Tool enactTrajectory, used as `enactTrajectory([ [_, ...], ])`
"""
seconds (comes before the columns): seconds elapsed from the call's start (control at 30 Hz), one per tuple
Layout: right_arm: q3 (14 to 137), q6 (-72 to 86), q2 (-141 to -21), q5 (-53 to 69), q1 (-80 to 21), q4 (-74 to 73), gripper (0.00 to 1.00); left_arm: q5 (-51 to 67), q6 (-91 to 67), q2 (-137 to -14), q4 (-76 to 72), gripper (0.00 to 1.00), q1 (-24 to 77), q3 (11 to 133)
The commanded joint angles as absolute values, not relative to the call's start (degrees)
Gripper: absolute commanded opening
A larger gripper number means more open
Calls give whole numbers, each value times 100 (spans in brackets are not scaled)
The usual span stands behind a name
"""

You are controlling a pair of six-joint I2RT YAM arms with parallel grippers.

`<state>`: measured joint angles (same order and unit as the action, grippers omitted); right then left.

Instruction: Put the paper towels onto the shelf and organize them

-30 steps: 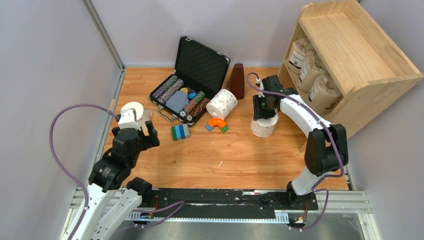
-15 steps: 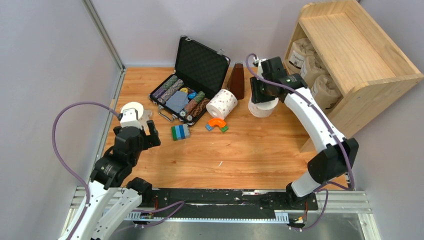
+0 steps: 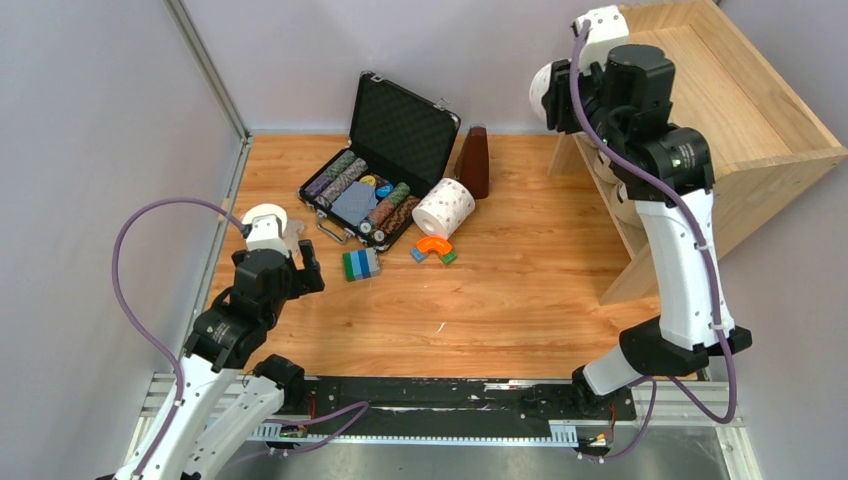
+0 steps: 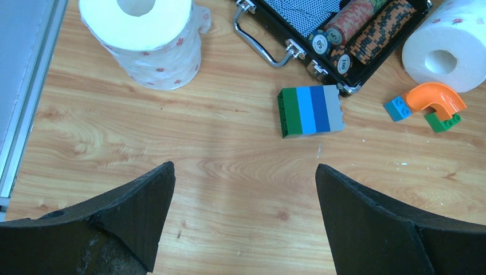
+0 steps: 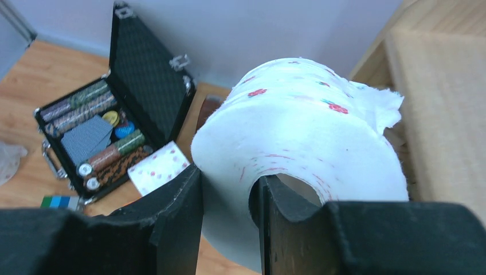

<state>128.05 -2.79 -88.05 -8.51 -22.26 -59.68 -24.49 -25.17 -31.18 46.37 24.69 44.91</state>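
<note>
My right gripper [image 3: 562, 92] is shut on a white red-dotted paper towel roll [image 3: 543, 92], held high by the wooden shelf's [image 3: 720, 100] top left corner. In the right wrist view one finger sits inside the roll's [image 5: 304, 126] core and the other outside; the gripper [image 5: 229, 195] pinches the wall. A second dotted roll [image 3: 444, 208] lies on its side mid-table. A third [image 3: 262, 216] stands at the left, just beyond my open, empty left gripper [image 3: 290, 265]. It shows at the upper left of the left wrist view [image 4: 143, 40], ahead of that gripper [image 4: 243, 189]. The tan rolls are partly hidden behind my right arm.
An open black poker chip case [image 3: 385, 160] and a dark brown metronome [image 3: 474, 160] stand at the back. A striped block [image 3: 361, 264] and an orange arch piece [image 3: 434, 247] lie near the lying roll. The shelf's side panel reaches the table at the right.
My right arm has lifted the dotted roll off the table and carried it up and back to the shelf's top corner. The left arm has hardly moved.
</note>
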Motion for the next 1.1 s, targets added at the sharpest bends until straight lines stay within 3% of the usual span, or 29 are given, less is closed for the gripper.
enactTrajectory([
  [0.0, 13307, -915, -8689, -1570, -2218, -5124, 22, -2404, -2418, -3178, 4428, 100, 2443, 4496],
  [0.33, 13568, -1815, -8977, -2283, -1920, -4114, 26, -2444, -2425, -3173, 4443, 100, 2442, 4496],
  [1.07, 13725, -1712, -9654, -1889, -832, -3608, 41, -2155, -2338, -3484, 4366, 100, 2443, 4499],
])
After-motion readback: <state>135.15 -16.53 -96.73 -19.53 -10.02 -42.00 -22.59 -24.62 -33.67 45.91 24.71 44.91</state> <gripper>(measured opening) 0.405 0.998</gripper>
